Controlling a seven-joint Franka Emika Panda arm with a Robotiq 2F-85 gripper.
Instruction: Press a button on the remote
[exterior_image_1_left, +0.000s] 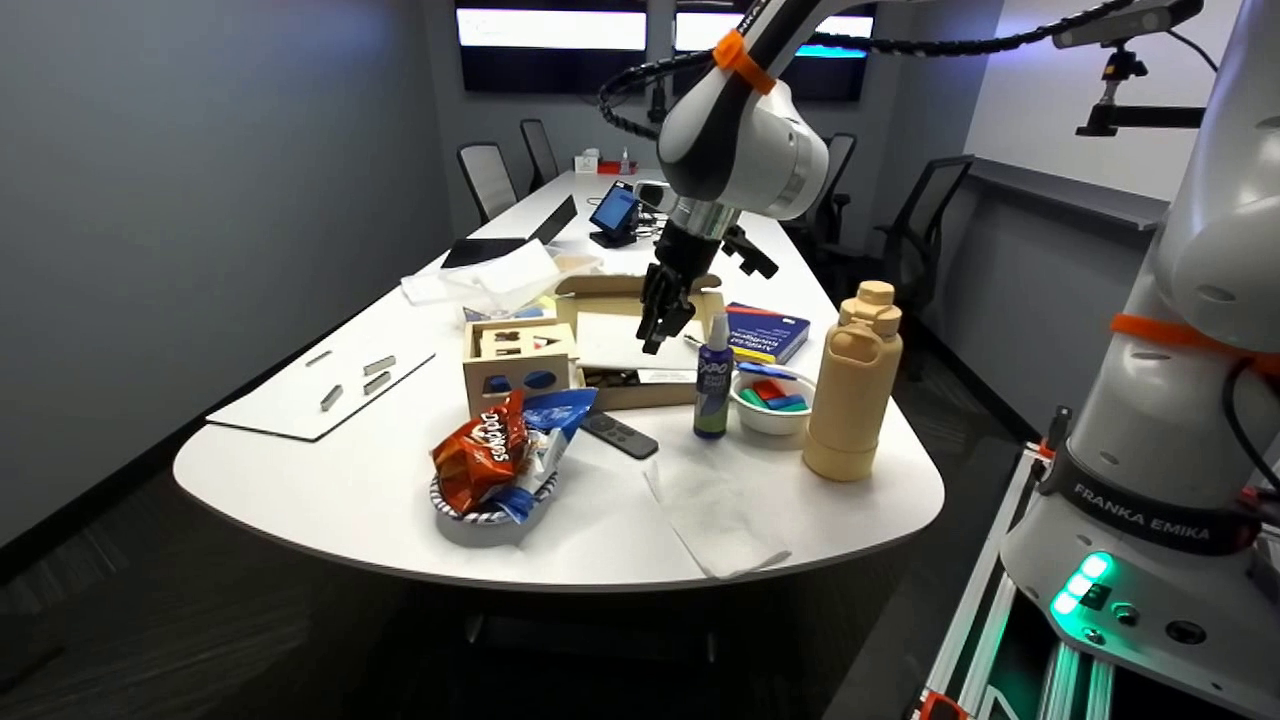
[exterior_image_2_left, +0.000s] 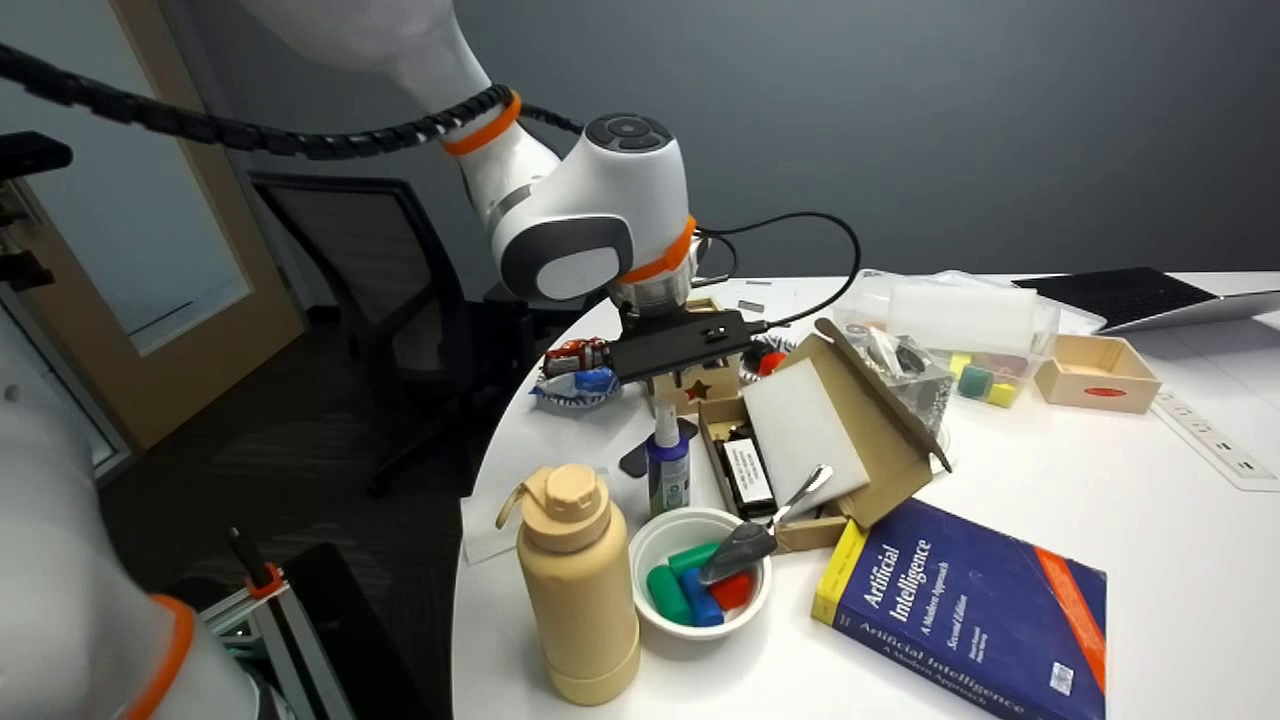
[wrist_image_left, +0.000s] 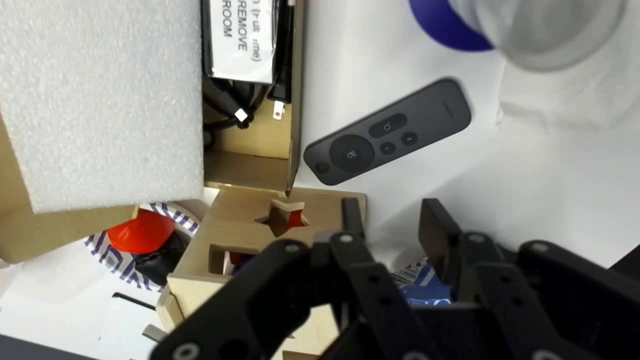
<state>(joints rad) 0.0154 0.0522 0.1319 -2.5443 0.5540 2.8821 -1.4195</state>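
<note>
Above the table (exterior_image_1_left: 350, 460) my claw (wrist_image_left: 392, 215) hangs with parted fingers (wrist_image_left: 440, 225); I see the remote (wrist_image_left: 387, 131) lying flat beside the cardboard box (wrist_image_left: 247, 169).

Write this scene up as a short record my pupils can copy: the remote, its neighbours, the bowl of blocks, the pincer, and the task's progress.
target: remote, button side up on the table
neighbours: cardboard box, shape box, spray bottle
container: white bowl holding green, blue and red blocks
also present: tan bottle, book, chip bag
robot: pincer, raised, open, holding nothing
contact: pincer apart from the remote
progress: no press under way
</note>
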